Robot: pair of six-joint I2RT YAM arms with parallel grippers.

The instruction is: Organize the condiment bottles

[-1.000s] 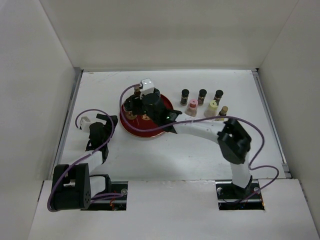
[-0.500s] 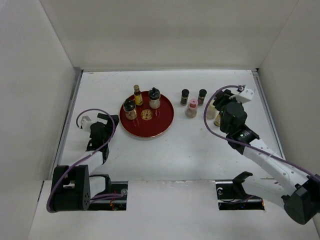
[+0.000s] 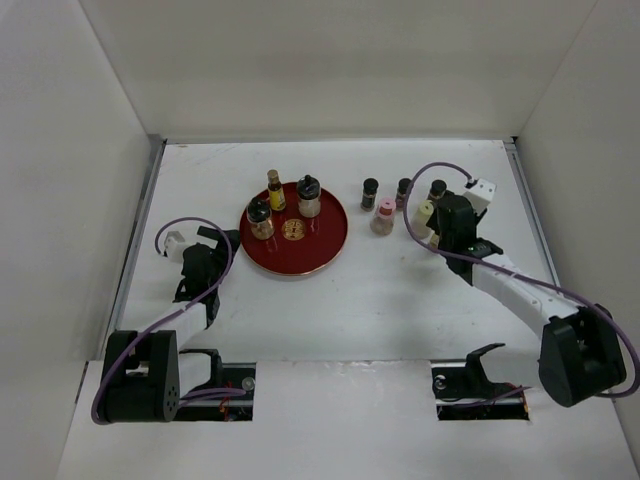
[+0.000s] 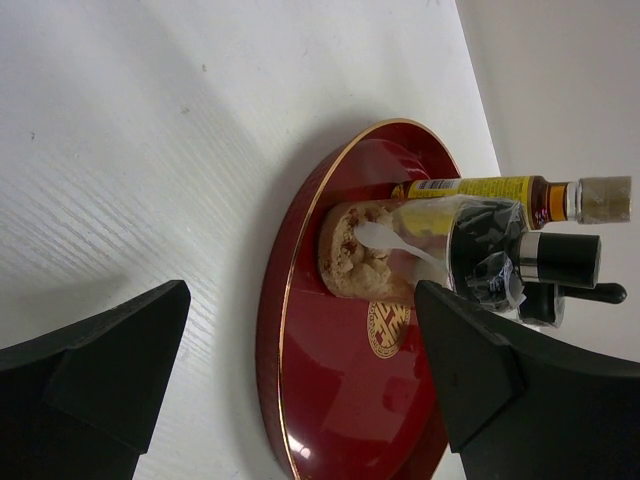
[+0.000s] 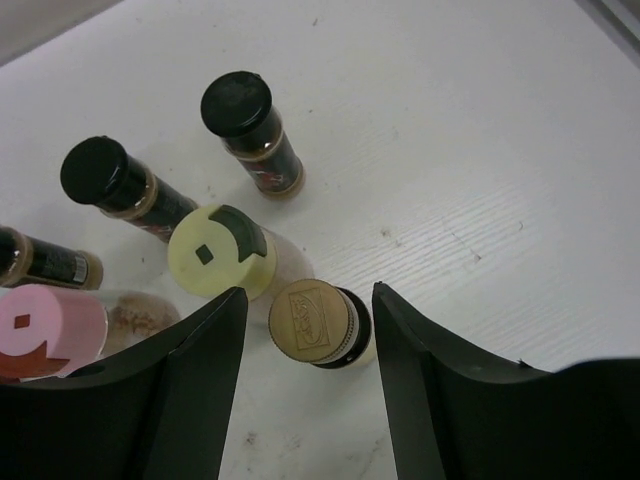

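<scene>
The red tray [image 3: 325, 250] holds three bottles: a yellow one [image 3: 273, 190], a black-capped jar [image 3: 309, 197] and a jar of beige lumps [image 3: 260, 218]. Right of the tray stand three dark, black-capped bottles [image 3: 370, 192], a pink-capped one [image 3: 383, 215] and a pale-yellow-capped one [image 3: 424, 215]. My right gripper [image 3: 438, 232] [image 5: 309, 290] is open above a brown-capped bottle [image 5: 318, 322], one finger on each side, not touching. My left gripper [image 3: 215, 241] [image 4: 300, 295] is open and empty just left of the tray [image 4: 330, 400].
The pale-yellow cap [image 5: 215, 255] sits close against the brown-capped bottle, by my right gripper's left finger [image 5: 190, 370]. The pink cap [image 5: 45, 325] is further left. White walls enclose the table on three sides.
My right arm has swung from over the tray to the bottle group on the right and now straddles the brown-capped bottle. The left arm has not moved.
</scene>
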